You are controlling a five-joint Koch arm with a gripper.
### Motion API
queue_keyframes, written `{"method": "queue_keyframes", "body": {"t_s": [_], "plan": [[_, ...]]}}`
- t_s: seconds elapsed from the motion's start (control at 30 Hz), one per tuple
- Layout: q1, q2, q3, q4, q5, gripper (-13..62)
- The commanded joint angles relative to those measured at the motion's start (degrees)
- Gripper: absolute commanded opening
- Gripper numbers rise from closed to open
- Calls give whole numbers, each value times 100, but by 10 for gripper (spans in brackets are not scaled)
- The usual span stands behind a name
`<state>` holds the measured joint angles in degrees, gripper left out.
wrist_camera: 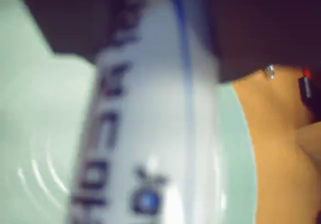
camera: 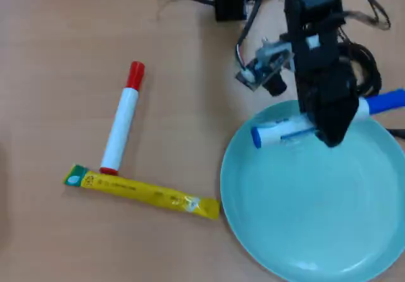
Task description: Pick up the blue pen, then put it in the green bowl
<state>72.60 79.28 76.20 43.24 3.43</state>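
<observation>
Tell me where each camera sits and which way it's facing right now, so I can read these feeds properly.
Overhead view: fixed above the table, looking straight down on the green bowl, red-capped marker and yellow packet; the black arm and its gripper enter from the top edge.
Wrist view: rides the gripper, looking down at close range along the blue pen; dark gripper parts fill the top.
Shared: both show the blue pen held above the green bowl.

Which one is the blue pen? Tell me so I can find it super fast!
Find the big pale green bowl at the lower right of the overhead view. Over its top edge, the black gripper holds a white marker crosswise: that is the blue pen. Its ends are blue, while the other white marker, on the table at left, has a red cap.
</observation>
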Motion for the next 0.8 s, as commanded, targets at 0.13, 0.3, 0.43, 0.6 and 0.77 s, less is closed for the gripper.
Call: {"method": "queue_keyframes", "body": {"t_s": [0.13,0.3,0.43,0.6,0.77], "plan": [[0,-299,-237,-1116,132,-70],[-9,-703,-290,-1521,132,-70],[-9,-1063,-281,-1986,132,-70],[0,-1389,-290,-2417,132,-70],[0,-1696,-281,-2918,132,-70]]}}
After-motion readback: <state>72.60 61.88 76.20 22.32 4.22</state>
